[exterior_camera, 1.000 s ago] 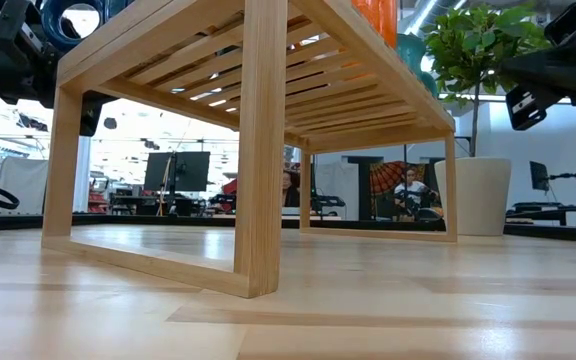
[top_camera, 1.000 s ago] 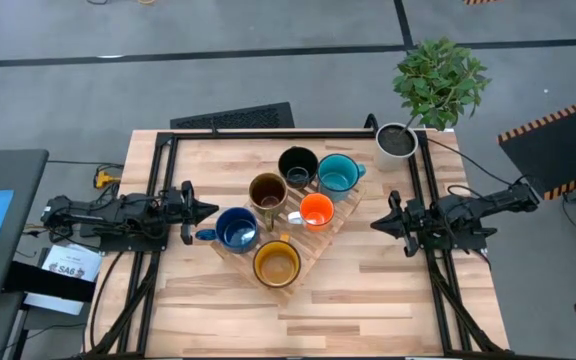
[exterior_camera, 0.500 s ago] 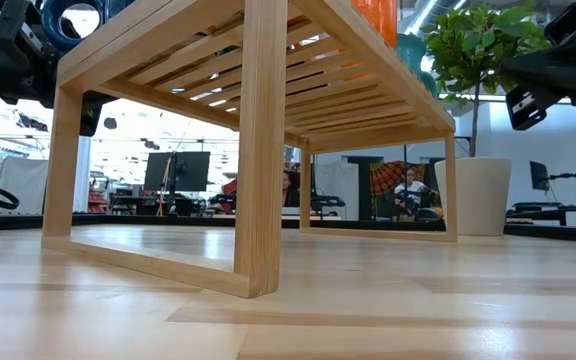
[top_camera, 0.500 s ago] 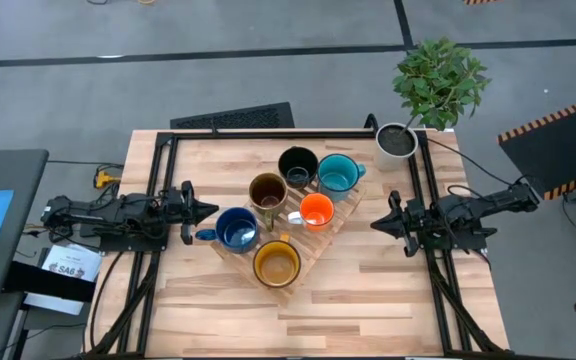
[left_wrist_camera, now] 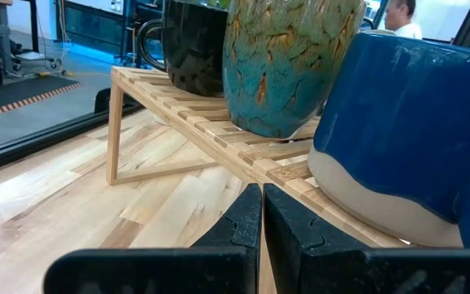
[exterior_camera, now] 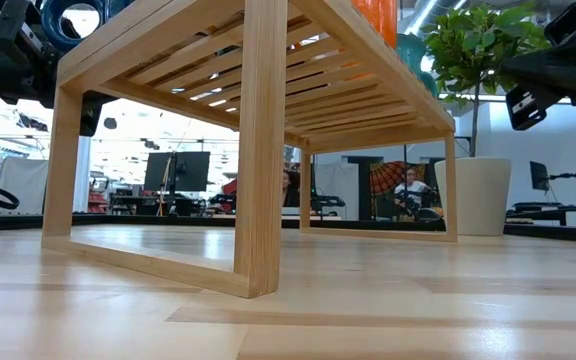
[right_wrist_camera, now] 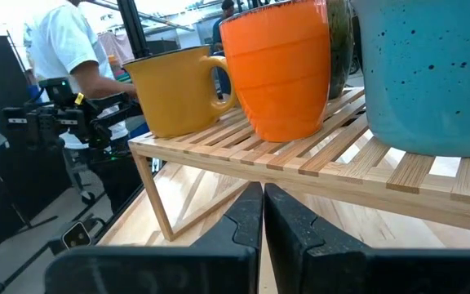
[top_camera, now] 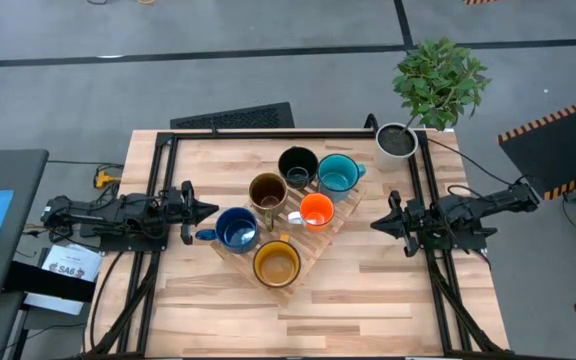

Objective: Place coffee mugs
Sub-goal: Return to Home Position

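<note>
Six mugs stand upright on a slatted wooden rack in mid-table: dark blue, olive-brown, black, teal, orange with white handle and yellow. My left gripper hovers shut just left of the blue mug, touching nothing. My right gripper hovers shut to the right of the rack, facing the orange mug, teal mug and yellow mug.
A white plant pot with a leafy plant stands at the table's far right corner. A black frame borders the table. Bare wood lies along the near edge. People show in the room beyond, past the rack's legs.
</note>
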